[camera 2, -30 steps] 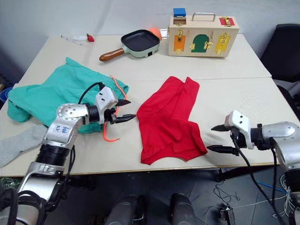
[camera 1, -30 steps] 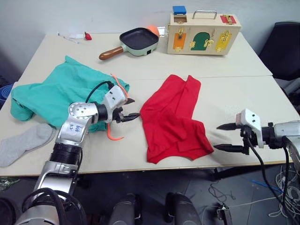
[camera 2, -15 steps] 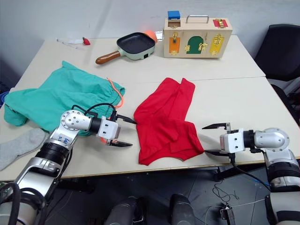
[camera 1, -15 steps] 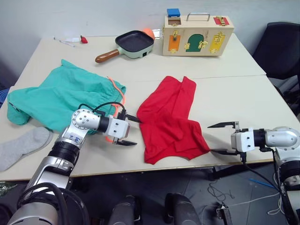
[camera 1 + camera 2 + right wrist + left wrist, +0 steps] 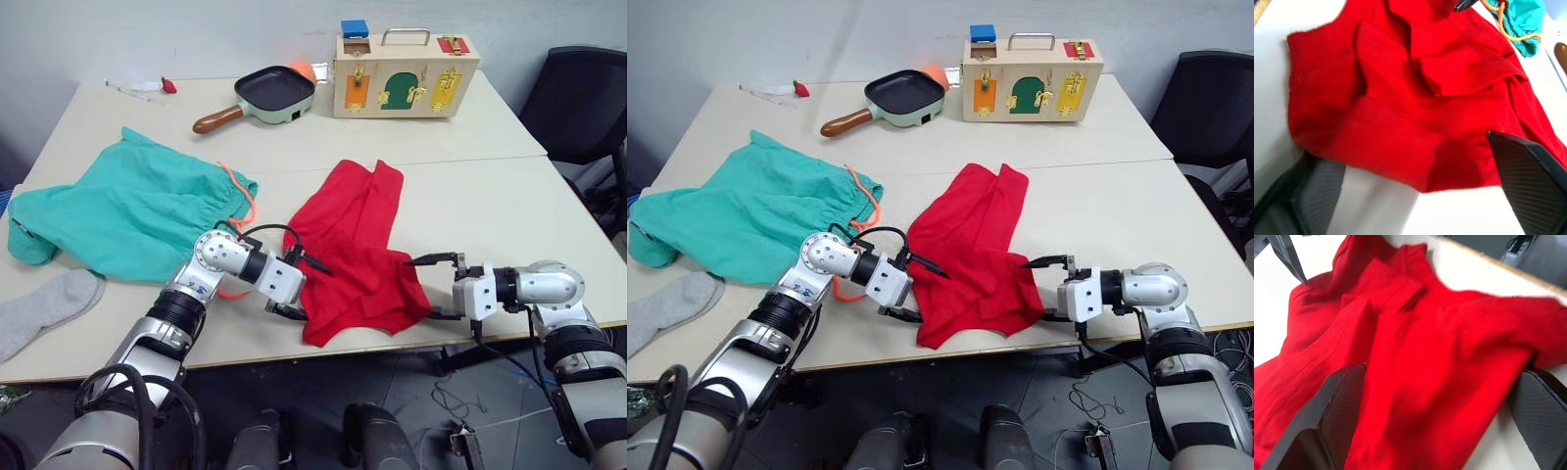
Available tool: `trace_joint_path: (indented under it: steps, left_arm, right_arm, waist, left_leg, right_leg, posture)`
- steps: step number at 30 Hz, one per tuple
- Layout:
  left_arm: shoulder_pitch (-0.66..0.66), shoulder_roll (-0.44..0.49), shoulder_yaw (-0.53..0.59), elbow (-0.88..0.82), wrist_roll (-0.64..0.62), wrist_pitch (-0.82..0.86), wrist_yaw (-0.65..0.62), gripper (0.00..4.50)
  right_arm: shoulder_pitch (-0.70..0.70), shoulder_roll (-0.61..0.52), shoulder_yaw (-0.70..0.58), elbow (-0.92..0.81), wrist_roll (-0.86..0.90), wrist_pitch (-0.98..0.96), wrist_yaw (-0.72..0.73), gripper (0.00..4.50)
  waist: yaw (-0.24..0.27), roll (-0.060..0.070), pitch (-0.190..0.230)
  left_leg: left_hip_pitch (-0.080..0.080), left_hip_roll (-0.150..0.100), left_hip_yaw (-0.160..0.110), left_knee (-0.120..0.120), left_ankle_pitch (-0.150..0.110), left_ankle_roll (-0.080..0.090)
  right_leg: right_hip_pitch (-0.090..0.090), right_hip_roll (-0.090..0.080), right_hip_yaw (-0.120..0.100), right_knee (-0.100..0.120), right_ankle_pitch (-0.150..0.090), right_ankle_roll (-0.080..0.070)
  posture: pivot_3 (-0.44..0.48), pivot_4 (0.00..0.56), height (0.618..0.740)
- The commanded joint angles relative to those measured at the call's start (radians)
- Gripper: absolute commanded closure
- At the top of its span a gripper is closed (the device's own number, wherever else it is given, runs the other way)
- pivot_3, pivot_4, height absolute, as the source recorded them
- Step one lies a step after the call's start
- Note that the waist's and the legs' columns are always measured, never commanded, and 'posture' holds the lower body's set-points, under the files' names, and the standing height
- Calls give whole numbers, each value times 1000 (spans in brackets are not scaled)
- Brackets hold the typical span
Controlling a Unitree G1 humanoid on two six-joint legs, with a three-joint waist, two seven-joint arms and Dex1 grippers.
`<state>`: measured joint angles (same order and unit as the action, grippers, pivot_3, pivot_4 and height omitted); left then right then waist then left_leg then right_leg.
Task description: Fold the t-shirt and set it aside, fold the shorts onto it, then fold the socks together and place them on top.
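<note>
The red t-shirt point(image 5: 358, 250) lies crumpled in the middle of the table's near half. My left gripper point(image 5: 304, 290) is open at the shirt's near left edge, with the fabric point(image 5: 1440, 333) between its fingers point(image 5: 1337, 406). From the right, my right gripper point(image 5: 423, 288) stands open around the shirt's near right corner point(image 5: 1396, 107). The teal shorts point(image 5: 127, 211) lie spread to the left, their orange drawstring point(image 5: 240, 196) trailing toward the shirt. One grey sock point(image 5: 44, 308) rests by the table's near left edge.
At the back of the table are a dark frying pan point(image 5: 265, 93) with a wooden handle and a wooden latch box point(image 5: 404, 61). A black chair point(image 5: 583, 108) stands off the right side. The table's front edge point(image 5: 392, 343) runs just in front of both grippers.
Both open grippers have closed in on the t-shirt: the left moved right from the shorts' drawstring to the shirt's edge, the right moved left to its corner. The camera has also shifted.
</note>
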<state>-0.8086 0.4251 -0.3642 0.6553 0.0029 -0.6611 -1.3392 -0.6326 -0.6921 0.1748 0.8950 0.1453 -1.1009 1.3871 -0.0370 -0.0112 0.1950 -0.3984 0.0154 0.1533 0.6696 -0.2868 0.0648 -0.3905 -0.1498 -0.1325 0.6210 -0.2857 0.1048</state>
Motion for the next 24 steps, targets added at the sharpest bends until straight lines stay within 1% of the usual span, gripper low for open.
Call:
trace_joint_path:
  steps: [1,4,7,9,12,13,19,24]
  left_arm:
    - [35,-21,-20,7,-27,23,-48,674]
    - [65,-24,-10,-28,-62,60,-71,1674]
    - [108,-10,5,-101,-112,131,-93,2701]
    - [135,10,15,-150,-132,169,-106,3353]
    - [186,48,34,-238,-170,225,-120,4275]
    - [203,59,40,-269,-181,242,-120,4417]
    - [313,114,93,-497,-294,386,-111,4417]
    - [383,152,106,-613,-336,453,-120,4417]
  right_arm:
    - [48,22,47,-65,17,44,41,1653]
    - [72,19,47,-132,50,80,44,2764]
    - [103,7,45,-213,82,135,46,3937]
    - [127,-6,37,-275,107,186,45,4500]
    - [178,-44,19,-397,157,276,50,4500]
    - [196,-58,12,-436,172,304,52,4500]
    - [328,-165,-48,-675,273,502,49,4500]
    - [452,-244,-98,-828,323,624,62,4500]
  waist:
    - [2,0,0]
    - [3,0,0]
    - [7,1,0]
    - [7,2,1]
    - [9,3,2]
    - [10,3,2]
    - [12,4,2]
    - [13,5,3]
  left_leg:
    - [0,0,0,0,0,0]
    - [0,0,-1,0,0,0]
    - [-2,0,-2,0,0,0]
    - [-4,0,-3,2,0,0]
    - [-5,0,-5,4,-1,0]
    - [-5,0,-5,4,-1,0]
    - [-6,0,-7,4,-4,-1]
    - [-6,0,-7,4,-4,-1]
  right_leg:
    - [0,0,0,0,0,0]
    - [0,0,0,0,0,0]
    - [-1,0,0,0,0,0]
    - [-2,-1,-1,0,0,0]
    - [-2,-1,-1,0,0,0]
    - [-2,-2,-1,0,0,0]
    - [-2,-3,-2,0,0,-1]
    - [-1,-3,-2,-1,0,-1]
  posture:
    - [0,150,740]
    - [0,150,740]
    - [0,150,740]
    - [0,150,740]
    - [0,150,740]
    - [0,150,740]
    - [0,150,740]
    - [0,150,740]
